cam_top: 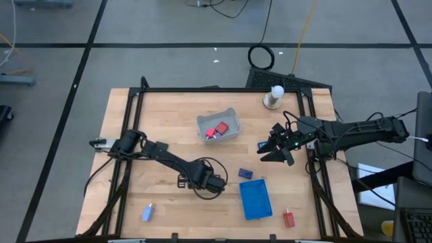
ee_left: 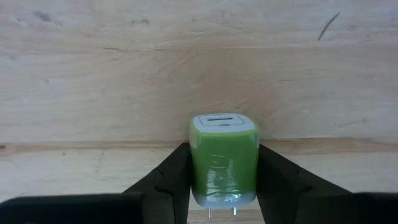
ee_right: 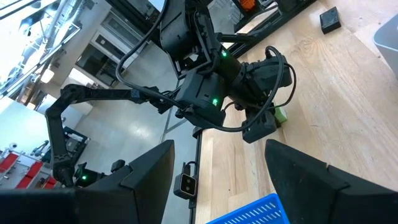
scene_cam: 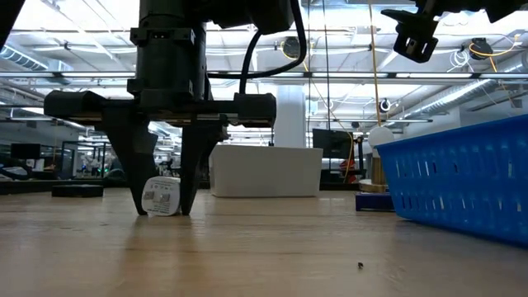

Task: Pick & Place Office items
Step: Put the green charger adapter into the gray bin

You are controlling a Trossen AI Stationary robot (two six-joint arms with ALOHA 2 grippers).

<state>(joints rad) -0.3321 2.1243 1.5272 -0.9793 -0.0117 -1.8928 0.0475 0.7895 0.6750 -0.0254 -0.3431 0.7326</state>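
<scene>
Gripping the green charger block (ee_left: 223,158) between our left gripper (ee_left: 224,186) jaws, long axis lying level, prongs pointing sideways.

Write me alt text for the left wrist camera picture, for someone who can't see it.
The left gripper has its two dark fingers pressed against either side of a small green plug-in charger on the wooden table. The charger has a pale grey end face with a slot, and two metal prongs show at its other end.
</scene>
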